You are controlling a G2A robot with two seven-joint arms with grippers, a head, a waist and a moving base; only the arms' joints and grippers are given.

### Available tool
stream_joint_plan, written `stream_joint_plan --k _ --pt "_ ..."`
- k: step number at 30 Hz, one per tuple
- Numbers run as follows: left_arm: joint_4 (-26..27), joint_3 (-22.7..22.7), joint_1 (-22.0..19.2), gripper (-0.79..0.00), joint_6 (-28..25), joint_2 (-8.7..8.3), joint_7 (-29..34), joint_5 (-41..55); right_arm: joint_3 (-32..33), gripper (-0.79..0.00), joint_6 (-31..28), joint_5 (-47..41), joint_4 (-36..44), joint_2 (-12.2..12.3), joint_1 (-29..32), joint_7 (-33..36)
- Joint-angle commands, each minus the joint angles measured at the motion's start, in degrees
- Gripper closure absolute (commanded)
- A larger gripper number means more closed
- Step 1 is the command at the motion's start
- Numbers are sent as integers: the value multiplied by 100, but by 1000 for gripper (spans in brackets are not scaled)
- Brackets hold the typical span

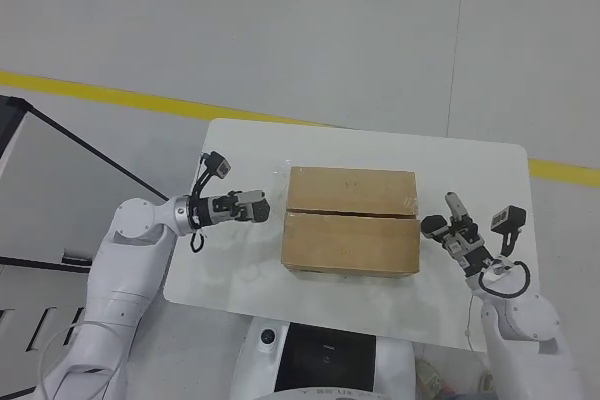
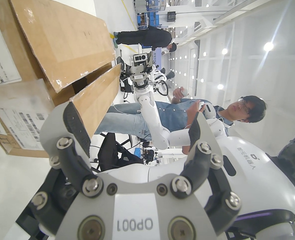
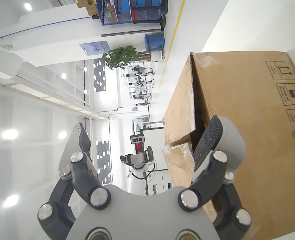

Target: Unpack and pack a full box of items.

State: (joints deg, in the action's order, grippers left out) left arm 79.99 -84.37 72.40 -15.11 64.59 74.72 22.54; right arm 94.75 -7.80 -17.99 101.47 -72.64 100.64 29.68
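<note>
Honestly, left gripper [image 1: 263, 206] and right gripper [image 1: 446, 226] both gape empty at opposite ends of the brown cardboard box [image 1: 351, 240]. Risk imo: a grab that misses the flap seam [image 1: 352, 211] just shoves box sideways.

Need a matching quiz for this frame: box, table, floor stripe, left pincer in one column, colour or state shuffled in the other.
1. box
2. table
3. floor stripe
4. left pincer

a. yellow
b. open, empty, beside the box
c. brown, flaps folded down
d. white

Pairs: 1-c, 2-d, 3-a, 4-b
</note>
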Motion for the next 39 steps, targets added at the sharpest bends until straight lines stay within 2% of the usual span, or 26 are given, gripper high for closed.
stream_joint_plan --k 1,24,28,32,39 --pt "35 -32 -6 -785 -14 -16 -36 -136 21 -785 18 -22 12 0 -9 -40" --pt "35 -32 -6 -785 -14 -16 -36 -136 21 -785 18 -22 12 0 -9 -40" --pt "35 -32 -6 -785 -14 -16 -36 -136 107 -785 -104 268 -237 26 -166 -131" --pt "35 -32 -6 -785 -14 -16 -36 -136 47 -785 -236 112 -173 6 26 -299" --pt "35 -32 -6 -785 -14 -16 -36 -136 -177 -785 -221 175 -206 2 -26 -263"
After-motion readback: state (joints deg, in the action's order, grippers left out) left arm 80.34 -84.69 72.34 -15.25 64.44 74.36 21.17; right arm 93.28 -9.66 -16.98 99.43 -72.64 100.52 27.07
